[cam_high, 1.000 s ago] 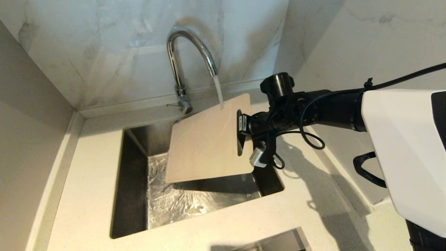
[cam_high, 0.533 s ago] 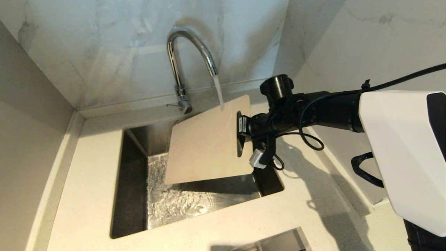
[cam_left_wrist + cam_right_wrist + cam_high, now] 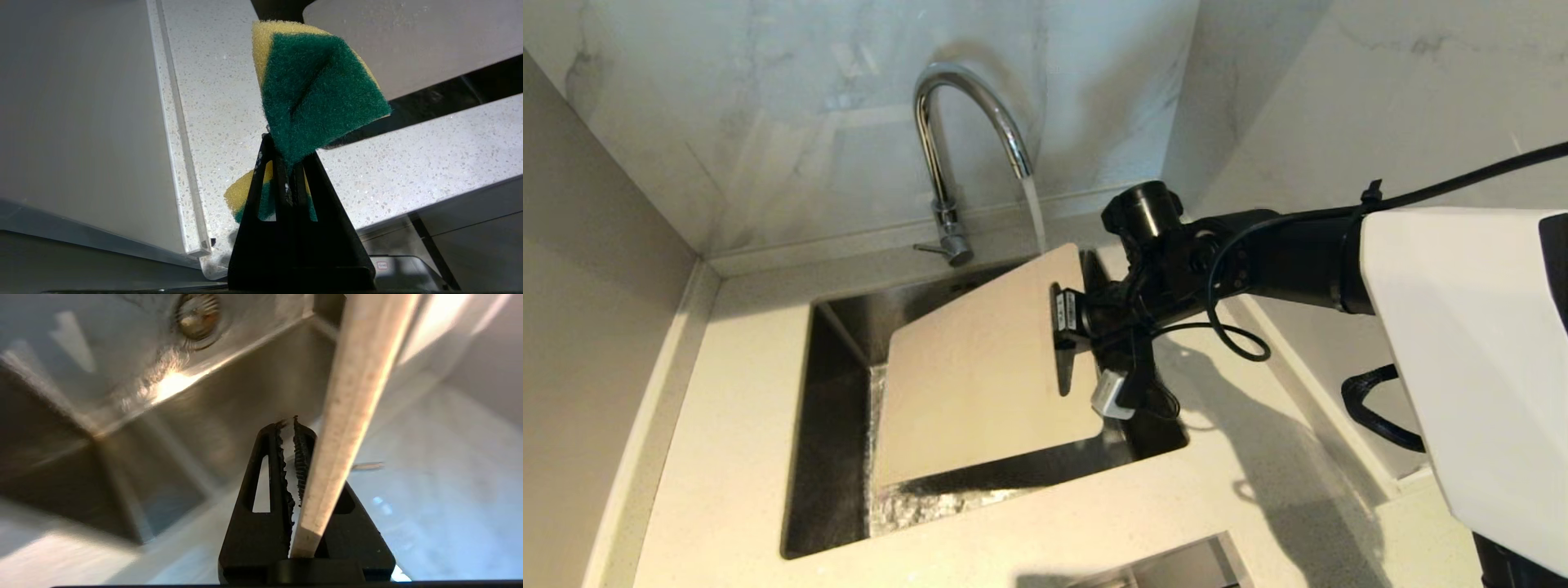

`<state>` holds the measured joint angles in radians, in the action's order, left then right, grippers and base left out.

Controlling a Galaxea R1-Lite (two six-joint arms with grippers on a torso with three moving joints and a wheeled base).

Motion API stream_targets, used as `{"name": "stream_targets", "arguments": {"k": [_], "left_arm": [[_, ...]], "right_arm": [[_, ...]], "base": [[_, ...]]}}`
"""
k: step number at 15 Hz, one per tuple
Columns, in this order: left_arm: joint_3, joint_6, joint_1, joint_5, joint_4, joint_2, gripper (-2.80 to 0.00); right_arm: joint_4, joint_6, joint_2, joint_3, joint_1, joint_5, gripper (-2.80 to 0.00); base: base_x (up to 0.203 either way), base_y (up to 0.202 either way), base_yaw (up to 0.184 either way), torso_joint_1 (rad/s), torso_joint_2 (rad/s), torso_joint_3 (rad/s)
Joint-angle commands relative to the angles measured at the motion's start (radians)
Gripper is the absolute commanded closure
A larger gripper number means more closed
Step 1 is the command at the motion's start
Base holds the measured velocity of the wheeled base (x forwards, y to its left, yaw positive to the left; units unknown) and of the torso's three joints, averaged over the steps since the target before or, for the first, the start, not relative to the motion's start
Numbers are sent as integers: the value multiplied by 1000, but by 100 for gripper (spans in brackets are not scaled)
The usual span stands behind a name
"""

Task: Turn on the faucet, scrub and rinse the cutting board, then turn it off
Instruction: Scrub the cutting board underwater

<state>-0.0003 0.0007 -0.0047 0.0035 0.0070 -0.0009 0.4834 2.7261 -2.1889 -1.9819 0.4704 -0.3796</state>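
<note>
1. The right gripper is clamped on the cutting board, gripping it at the short end beside the elongated handle slot.
2. In the right wrist view, the board's thin edge runs between the two serrated black fingers, which are pinched against it.
3. The cutting board is held tilted above the stainless steel sink; its lower end dips toward the basin and its upper, gripped end sits higher, near the back right corner of the sink.
4. The chrome gooseneck faucet stands behind the sink. It is running: a stream of water falls from the spout and lands at the upper edge of the board.
5. The thin side lever at the faucet base points away from the board.
6. Water ripples on the sink floor below the board.
7. The left gripper is outside the head view. In the left wrist view its fingers are closed tight on a green-and-yellow sponge, which folds above the fingertips.
8. The speckled pale countertop surrounds the sink on all sides.
</note>
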Motion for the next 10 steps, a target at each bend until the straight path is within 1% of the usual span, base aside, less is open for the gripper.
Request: {"name": "stream_targets", "arguments": {"k": [1, 2, 4, 5, 8, 10], "left_arm": [[-29, 13, 1, 10, 4, 0, 0], [-87, 16, 2, 25, 31, 6, 0], [-210, 22, 2, 58, 128, 27, 0], [-280, 25, 1, 68, 169, 65, 0], [-456, 29, -5, 103, 200, 259, 0], [-576, 51, -6, 118, 205, 395, 0]], "right_arm": [[4, 7, 37, 0, 29, -1, 0], [4, 6, 49, 0, 33, -1, 0], [6, 3, 70, 0, 37, -1, 0], [5, -8, 81, 0, 44, -1, 0], [-33, -65, 94, -2, 58, -1, 0], [-55, -83, 97, -2, 60, -1, 0]], "base": [[0, 0, 0, 0, 0, 0], [0, 0, 0, 0, 0, 0], [0, 0, 0, 0, 0, 0], [0, 0, 0, 0, 0, 0], [0, 0, 0, 0, 0, 0], [0, 0, 0, 0, 0, 0]]}}
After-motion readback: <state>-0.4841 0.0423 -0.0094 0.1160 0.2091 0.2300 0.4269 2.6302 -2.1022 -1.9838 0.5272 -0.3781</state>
